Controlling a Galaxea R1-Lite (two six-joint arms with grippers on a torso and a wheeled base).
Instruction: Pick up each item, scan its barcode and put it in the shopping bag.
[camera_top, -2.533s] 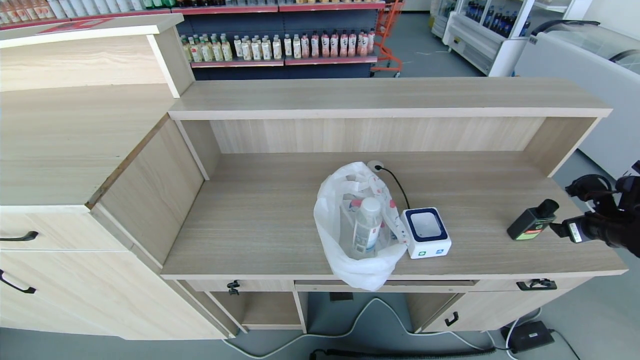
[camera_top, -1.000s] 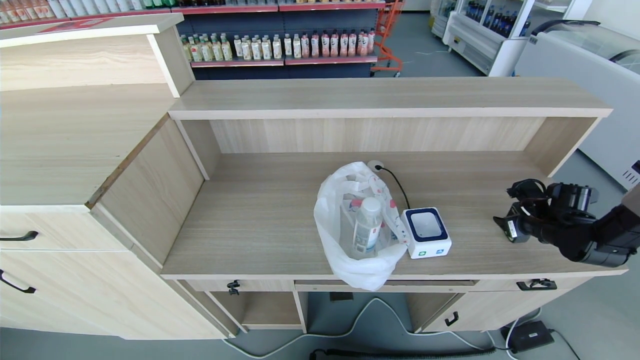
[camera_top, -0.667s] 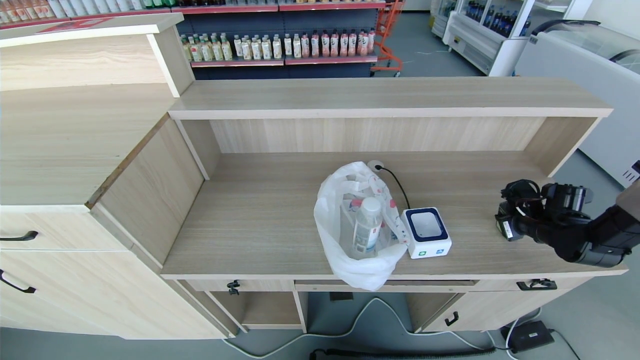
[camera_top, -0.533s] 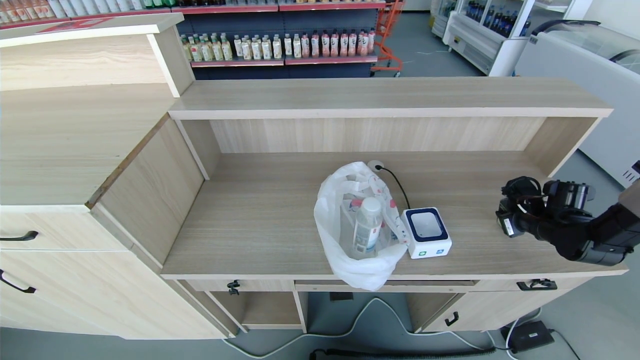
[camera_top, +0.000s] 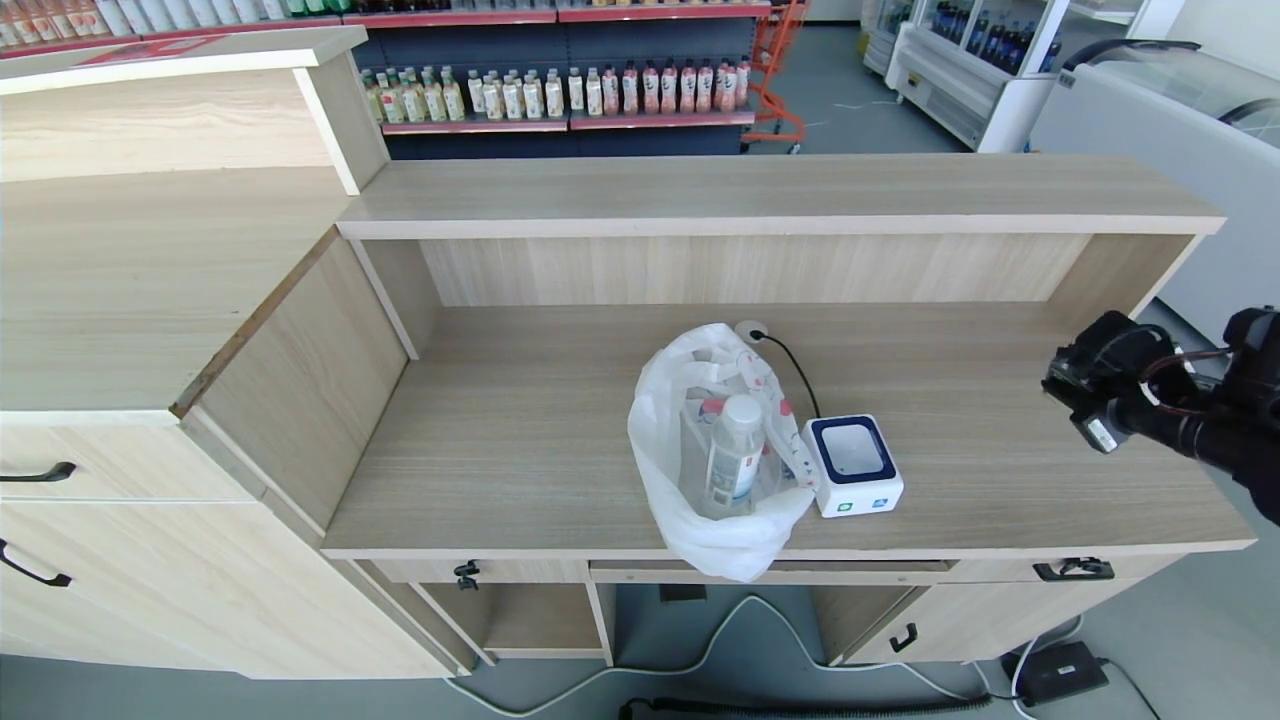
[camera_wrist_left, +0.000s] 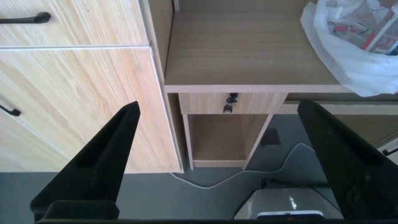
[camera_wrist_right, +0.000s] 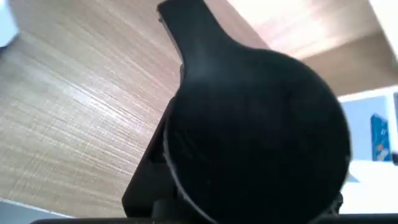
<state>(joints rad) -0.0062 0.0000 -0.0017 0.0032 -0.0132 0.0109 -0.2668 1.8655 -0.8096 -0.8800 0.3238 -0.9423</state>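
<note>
Up off the tabletop (camera_top: 520, 450), the right tool (camera_top: 1082, 398) is clamped on a dark bottle (camera_wrist_right: 255, 137), holding it in the air near the right end, well apart from the scanner (camera_top: 850, 465). Just left of the scanner and touching it, the white shopping bag (camera_top: 700, 530) stands open with a clear bottle (camera_top: 735, 445) inside. The left tool (camera_wrist_left: 217, 106) hangs low before the cabinet front (camera_wrist_left: 81, 93), its fingers (camera_wrist_left: 93, 168) spread wide with nothing between them.
</note>
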